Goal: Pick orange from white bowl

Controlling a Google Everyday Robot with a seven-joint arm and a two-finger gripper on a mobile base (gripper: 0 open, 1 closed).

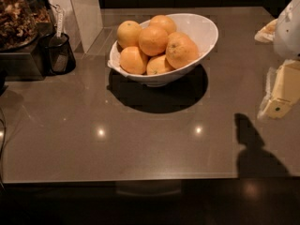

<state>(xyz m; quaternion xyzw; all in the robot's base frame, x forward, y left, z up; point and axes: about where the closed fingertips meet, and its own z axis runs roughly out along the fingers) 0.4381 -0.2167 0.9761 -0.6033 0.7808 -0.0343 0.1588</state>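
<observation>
Currently large dull dimpled orange (182,50) sits rightmost in glossy white oval ceramic bowl (206,29) on brown tabletop (140,139), cream end effector (282,92) far right, well apart, grip open and empty.

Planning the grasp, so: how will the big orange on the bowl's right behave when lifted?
The orange looks firm and round, so likely to roll. It rests against other oranges in the white bowl, which may shift. The gripper is at the right edge.
</observation>
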